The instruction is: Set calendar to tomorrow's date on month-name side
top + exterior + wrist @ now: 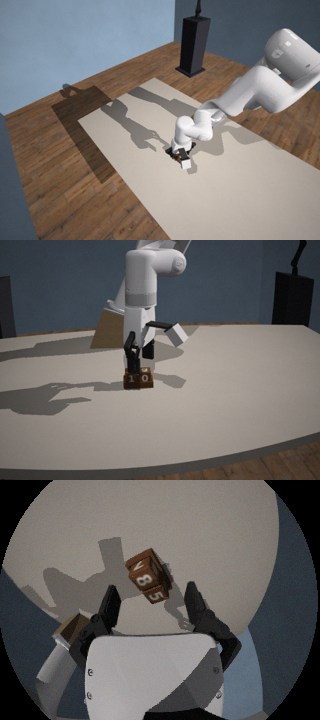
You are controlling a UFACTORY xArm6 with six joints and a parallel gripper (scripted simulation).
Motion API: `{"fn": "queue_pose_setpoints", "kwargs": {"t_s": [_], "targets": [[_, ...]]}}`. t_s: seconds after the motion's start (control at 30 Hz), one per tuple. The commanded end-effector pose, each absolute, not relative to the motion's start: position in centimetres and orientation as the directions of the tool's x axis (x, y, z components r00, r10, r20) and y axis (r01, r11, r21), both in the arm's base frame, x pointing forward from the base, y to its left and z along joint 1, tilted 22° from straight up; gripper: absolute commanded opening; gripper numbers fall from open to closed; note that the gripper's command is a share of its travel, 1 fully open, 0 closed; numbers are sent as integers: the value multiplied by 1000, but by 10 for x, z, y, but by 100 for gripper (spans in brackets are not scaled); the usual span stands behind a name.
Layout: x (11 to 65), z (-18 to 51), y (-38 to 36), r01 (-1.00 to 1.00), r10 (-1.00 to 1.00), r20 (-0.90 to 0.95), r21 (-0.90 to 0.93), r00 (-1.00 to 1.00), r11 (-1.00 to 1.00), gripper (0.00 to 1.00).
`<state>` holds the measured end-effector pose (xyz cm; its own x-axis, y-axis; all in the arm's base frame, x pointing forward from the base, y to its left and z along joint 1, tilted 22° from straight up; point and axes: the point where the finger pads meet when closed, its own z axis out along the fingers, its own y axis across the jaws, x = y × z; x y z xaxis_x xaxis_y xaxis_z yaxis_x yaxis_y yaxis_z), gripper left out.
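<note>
Fingers spread over the calendar, tray well inside the bench edges.

We have the black-fingered end effector [180, 152] [141, 365] [151, 591] released, holding nothing. It sits low, close to the small brown wooden tray [176, 158] [138, 385] [142, 554]; finger contact: cannot tell. In the exterior view one finger covers part of the left cube's top. The white block on a black bracket [185, 164] [176, 334] juts out sideways, above bench height. Tray is well apart from the near edge of the pale, matte bench [219, 193] [180, 420] [200, 520].

Arm shadows cross the bench. Around it: plank floor [87, 204] [289, 462], blue walls [85, 38] [64, 286], dark pedestal [193, 46] [292, 299]. The arm's tan angled mount [108, 330] [72, 630] stands behind the tray in the exterior view.

Calendar rests flat on the bench. Its brown left cube [131, 378] [156, 594] shows 1 in front; brown right cube [144, 378] [143, 574] shows 0, both upright. Wrist view gives us 5 and 8 on their tops.
</note>
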<state>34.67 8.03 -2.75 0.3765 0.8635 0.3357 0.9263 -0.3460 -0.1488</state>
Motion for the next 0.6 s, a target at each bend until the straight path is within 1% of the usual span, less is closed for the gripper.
{"fn": "queue_pose_setpoints", "kwargs": {"t_s": [0.0, 0.1, 0.17, 0.3, 0.43, 0.57], "targets": [[349, -27, 79, 939, 875, 343, -134, 343, -315, 100], [356, -29, 75, 964, 897, 353, -106, 265, -243, 100], [367, -33, 65, 964, 897, 353, -106, 265, -243, 100], [370, -34, 63, 966, 899, 354, -103, 257, -235, 100], [373, -35, 61, 988, 920, 363, -65, 152, -138, 100], [385, -39, 52, 990, 921, 363, -59, 137, -124, 100]]}}
